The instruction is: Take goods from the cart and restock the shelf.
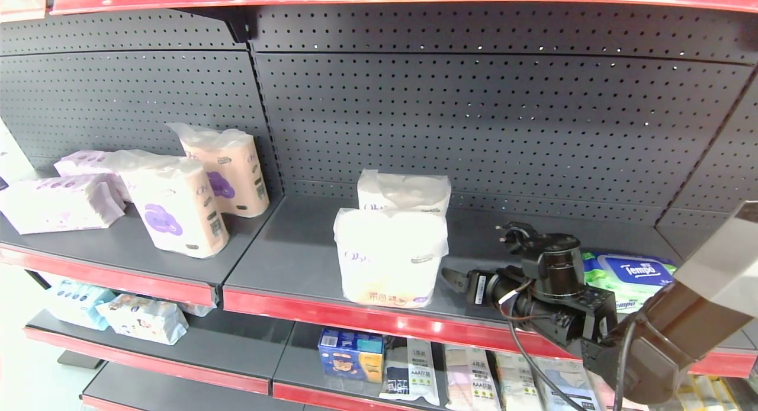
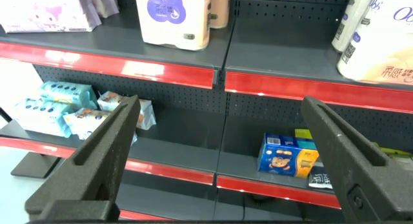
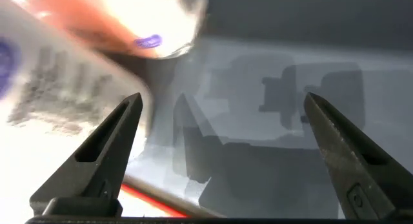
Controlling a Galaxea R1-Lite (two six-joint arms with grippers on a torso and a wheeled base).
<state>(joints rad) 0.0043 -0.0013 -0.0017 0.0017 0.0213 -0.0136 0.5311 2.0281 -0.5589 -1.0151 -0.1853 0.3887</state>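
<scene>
A white tissue-roll pack (image 1: 388, 257) stands at the front of the grey shelf (image 1: 296, 263), and a second one (image 1: 404, 192) is right behind it. My right gripper (image 1: 482, 254) is open just to the right of the front pack, low over the shelf board, with nothing between its fingers. In the right wrist view that pack (image 3: 64, 75) lies close beside one finger (image 3: 97, 159), over the bare shelf (image 3: 258, 121). My left gripper (image 2: 219, 166) is open and empty, held in front of the lower shelves.
A green and blue wipes pack (image 1: 630, 275) lies on the shelf behind my right arm. The left bay holds purple-logo packs (image 1: 177, 204) and flat pink packs (image 1: 56, 204). A blue box (image 2: 287, 156) and light blue packs (image 2: 58, 104) sit on the lower shelf.
</scene>
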